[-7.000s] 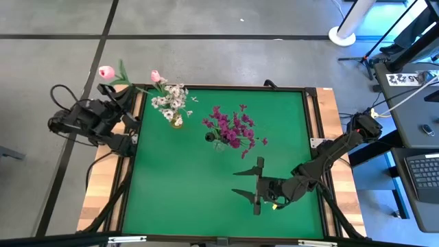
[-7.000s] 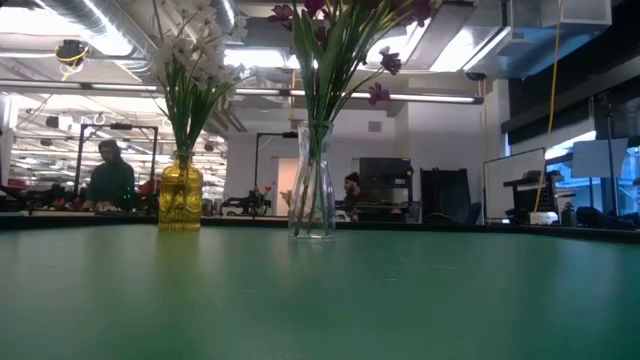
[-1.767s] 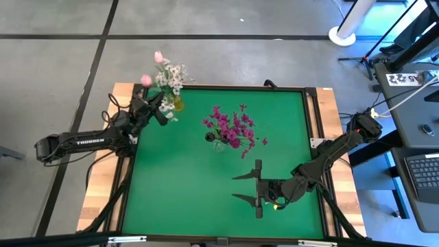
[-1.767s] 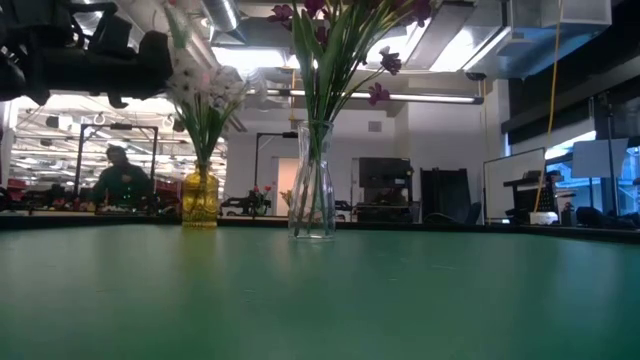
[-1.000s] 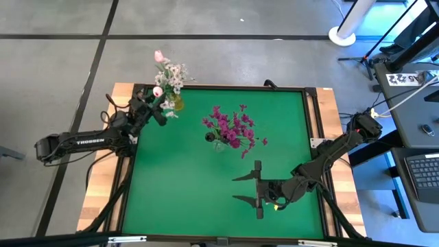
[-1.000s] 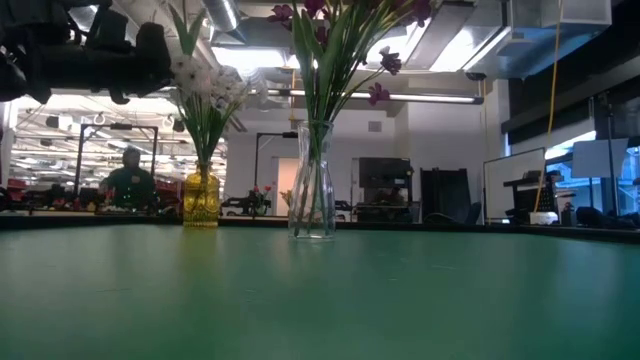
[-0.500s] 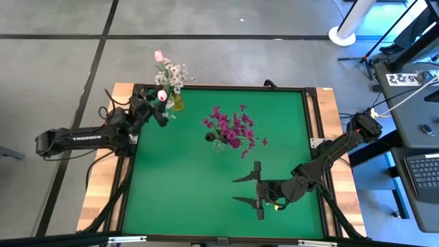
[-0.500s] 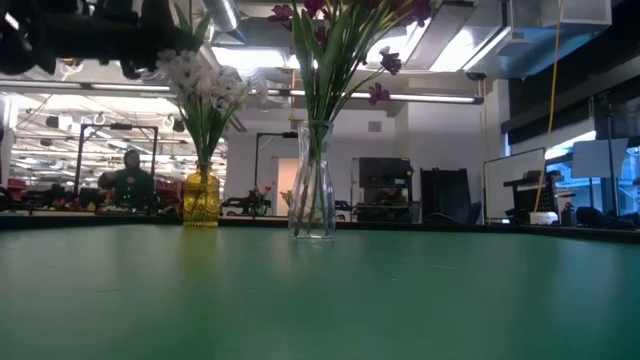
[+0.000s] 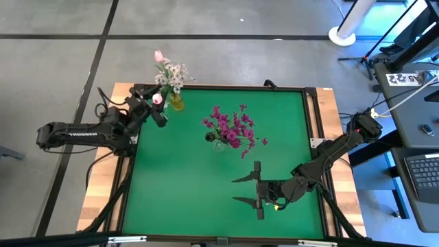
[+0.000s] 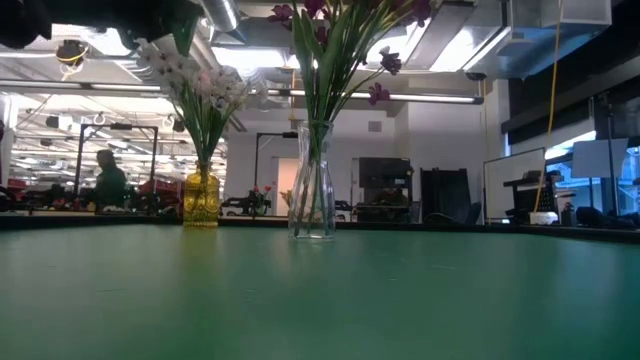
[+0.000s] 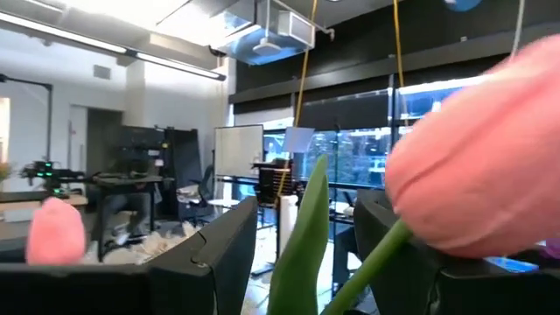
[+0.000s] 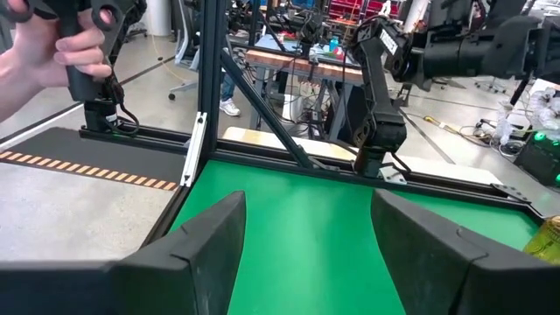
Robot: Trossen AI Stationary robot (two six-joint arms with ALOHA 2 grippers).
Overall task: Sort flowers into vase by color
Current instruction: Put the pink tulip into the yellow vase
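Observation:
A yellow vase (image 9: 177,103) (image 10: 201,195) of white flowers (image 10: 200,85) stands at the table's far left. One pink tulip (image 9: 158,56) rises out of that bunch. A second pink tulip (image 9: 157,99) (image 11: 490,175) sits right over my left gripper (image 9: 159,110) (image 11: 302,210), which is open beside the vase. Its stem (image 11: 363,276) and leaf (image 11: 302,241) run down between the fingers. A clear vase (image 10: 312,180) of purple flowers (image 9: 233,127) stands mid-table. My right gripper (image 9: 245,189) (image 12: 306,206) hangs open over the near right. My left gripper has the tulip's stem (image 11: 350,289) and leaf between its two spread fingers (image 11: 219,254), with the blossom close above them. I cannot tell whether either finger touches the stem. The stem's lower end is hidden below the fingers.
Bare green mat (image 9: 185,185) spreads over the near half of the table. A dark frame (image 9: 233,87) rims it, with wooden edges (image 9: 96,199) outside. A person's hand (image 12: 61,48) holds a controller beyond the table's left side. People sit in the room behind (image 10: 108,180).
My left gripper has come down and moved in from the table's left edge, toward the yellow vase. In the low view it has come into sight at the top. The pink tulip over it has stayed close to it. The right arm moved only slightly.

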